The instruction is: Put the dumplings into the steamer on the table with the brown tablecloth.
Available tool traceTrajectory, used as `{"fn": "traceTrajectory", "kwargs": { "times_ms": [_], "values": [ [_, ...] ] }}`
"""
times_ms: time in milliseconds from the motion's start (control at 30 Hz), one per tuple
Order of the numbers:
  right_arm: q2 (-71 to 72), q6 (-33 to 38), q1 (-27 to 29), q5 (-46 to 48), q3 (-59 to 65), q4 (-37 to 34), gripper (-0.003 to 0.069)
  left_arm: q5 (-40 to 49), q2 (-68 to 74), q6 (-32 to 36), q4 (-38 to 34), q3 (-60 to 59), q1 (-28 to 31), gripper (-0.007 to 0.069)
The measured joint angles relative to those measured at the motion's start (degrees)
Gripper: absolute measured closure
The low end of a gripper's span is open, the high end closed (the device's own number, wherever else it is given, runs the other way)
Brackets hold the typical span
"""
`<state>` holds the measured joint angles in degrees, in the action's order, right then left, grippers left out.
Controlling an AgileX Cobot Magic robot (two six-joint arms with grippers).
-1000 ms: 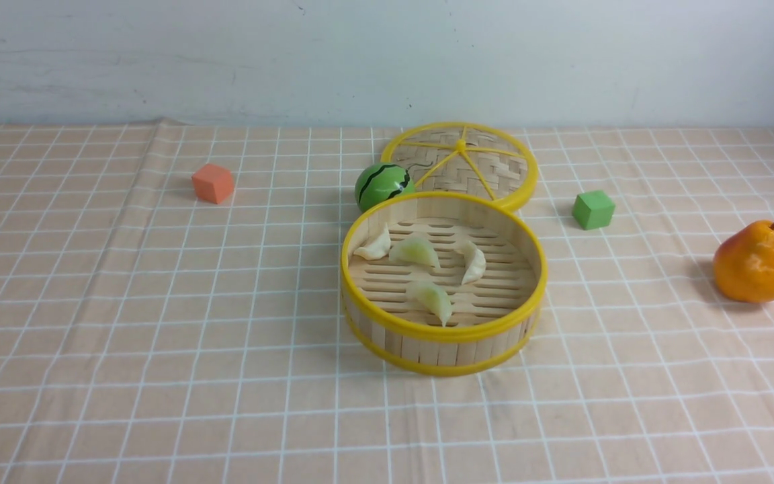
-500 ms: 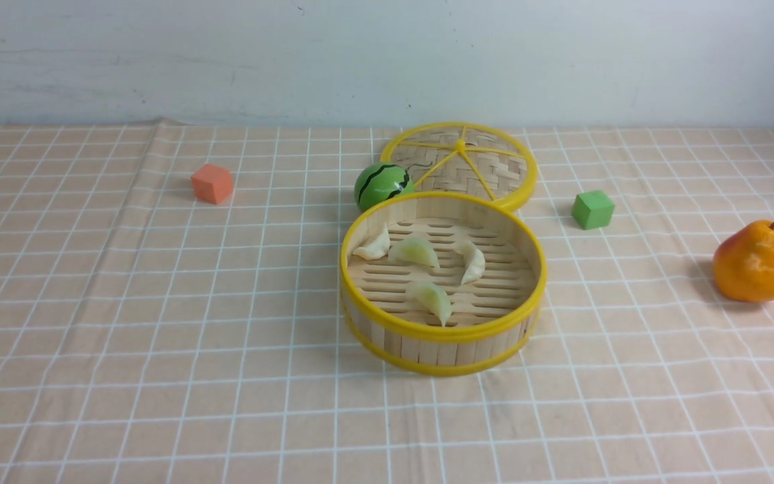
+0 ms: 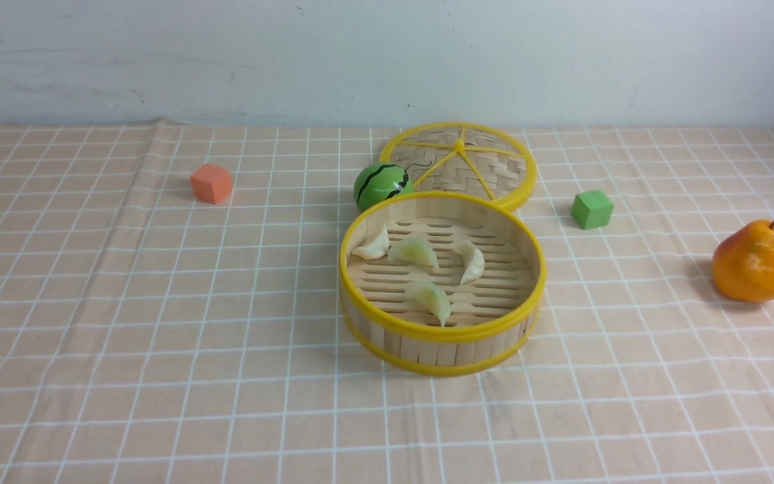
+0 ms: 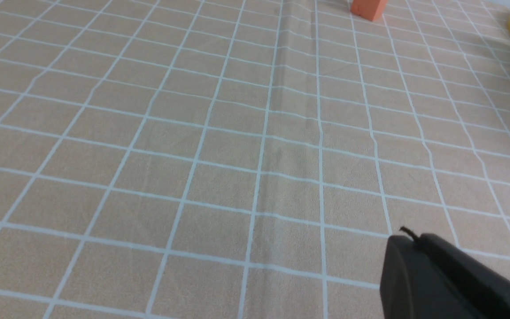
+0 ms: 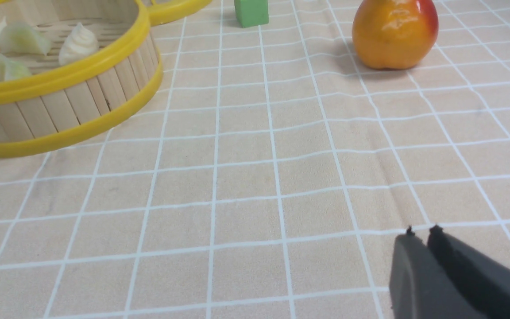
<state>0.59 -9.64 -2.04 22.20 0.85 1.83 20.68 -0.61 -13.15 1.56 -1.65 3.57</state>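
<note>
We see all four dumplings [image 3: 420,269] lying inside the steamer [image 3: 442,346], which stands on the table [image 3: 125,376] covered by the brown tablecloth [image 3: 158,302], with the woven lid [image 3: 461,163] and a small watermelon ball [image 3: 380,185] just behind it. An orange cube [image 3: 211,183] lies well to the left, a green cube [image 3: 592,209] and a pear [image 3: 753,262] to the right. We find the left gripper [image 4: 407,239] clenched and empty above bare cloth, and the right gripper [image 5: 422,232] with its jaws almost together, holding nothing.
</note>
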Motion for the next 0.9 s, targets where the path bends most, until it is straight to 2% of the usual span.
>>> {"fn": "traceTrajectory", "kwargs": {
  "times_ms": [900],
  "values": [
    [0.0, 0.0, 0.0, 0.0, 0.0, 0.0, 0.0587, 0.0, 0.0, 0.0, 0.0, 0.0, 0.0, 0.0638]
  ]
}}
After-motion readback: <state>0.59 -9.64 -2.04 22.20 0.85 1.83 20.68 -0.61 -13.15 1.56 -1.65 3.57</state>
